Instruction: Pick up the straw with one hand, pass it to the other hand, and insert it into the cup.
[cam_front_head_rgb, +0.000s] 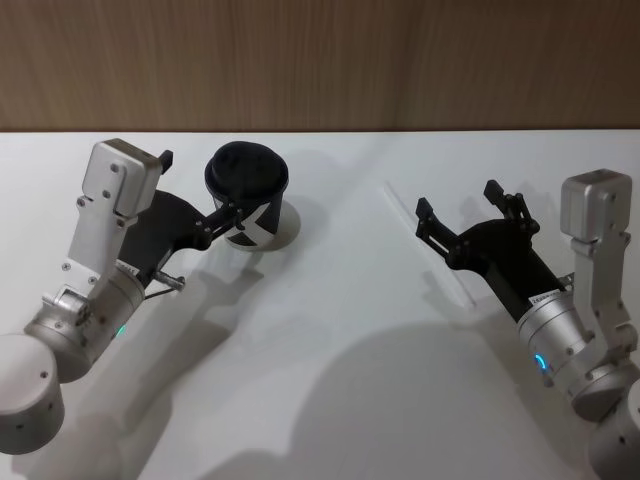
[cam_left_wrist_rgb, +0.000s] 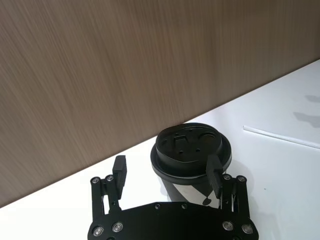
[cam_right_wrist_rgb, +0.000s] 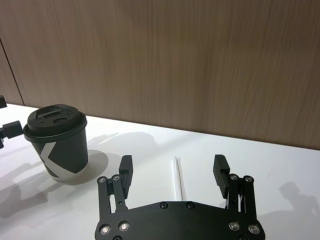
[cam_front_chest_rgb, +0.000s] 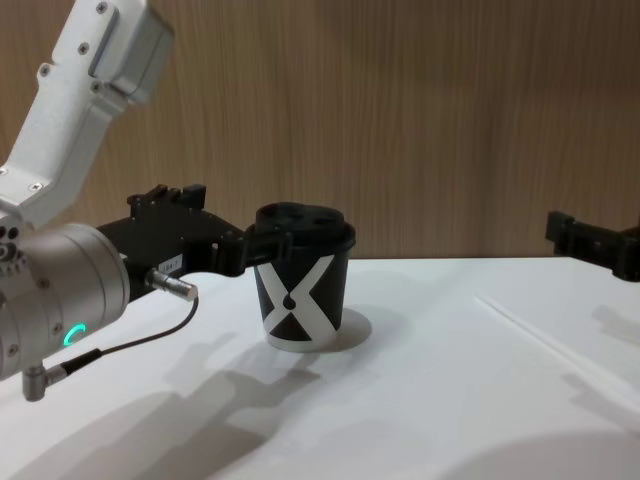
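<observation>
Right claw (cam_front_head_rgb: 457, 198) hung wide open w/ nothing in it, above the worktop (cam_front_head_rgb: 330, 340). The straw (cam_right_wrist_rgb: 177, 177) lay flat directly under it, running approx. midway between its two fingers. It was prob. lined up that way so closing would catch it. Straw not lifted yet, so pickup looked like the step in hand. Left claw (cam_front_head_rgb: 200, 185) was also spread & empty. The cup (cam_front_chest_rgb: 300, 295) stood upright right by its fingertips, one finger level w/ the lid; couldn't tell if touching. My guess: it was placed there so the handover ends close to the cup.
</observation>
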